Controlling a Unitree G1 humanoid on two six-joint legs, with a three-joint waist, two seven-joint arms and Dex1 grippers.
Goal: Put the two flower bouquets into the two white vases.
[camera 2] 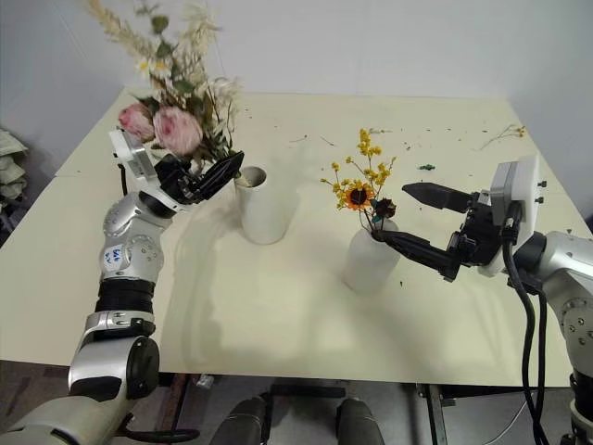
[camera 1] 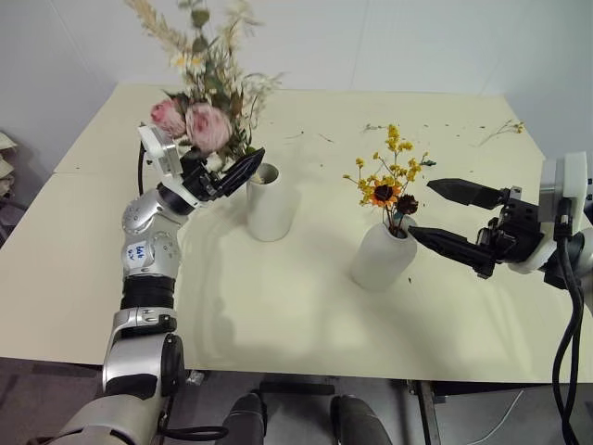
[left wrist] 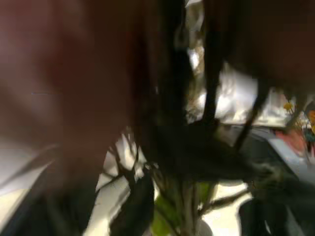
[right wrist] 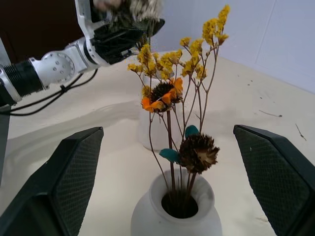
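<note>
Table: a pale cream table [camera 1: 278, 315] carries 2 white vases, with dry twigs and scraps [camera 1: 500, 130] scattered at its far right.
Round vase: the round-bodied vase [camera 1: 382, 258] stands right of centre, nearer the front edge than its partner.
Yellow bouquet: the yellow-orange bouquet [camera 1: 389, 181] is in, stems down the narrow neck, dark heads and an orange bloom standing upright above the rim.
Right gripper: the right gripper [camera 1: 443, 215] sits level, pointing left at that vase, its 2 black fingers spread wide; the lower finger reaches right up to the vase neck, and nothing is pinched between them.
Cylinder vase: the straight cylinder vase [camera 1: 271, 201] stands left of centre, farther back, mouth up.
Pink bouquet: the pink rose bouquet [camera 1: 206, 116] is up high at the far left, just left of the cylinder's rim, blooms and dry grasses rising above the hand.
Left gripper: the left gripper [camera 1: 230, 174] is raised at the bouquet's stems, fingertips beside the cylinder's mouth; I cannot tell whether its fingers are spread or pinching the stems.
</note>
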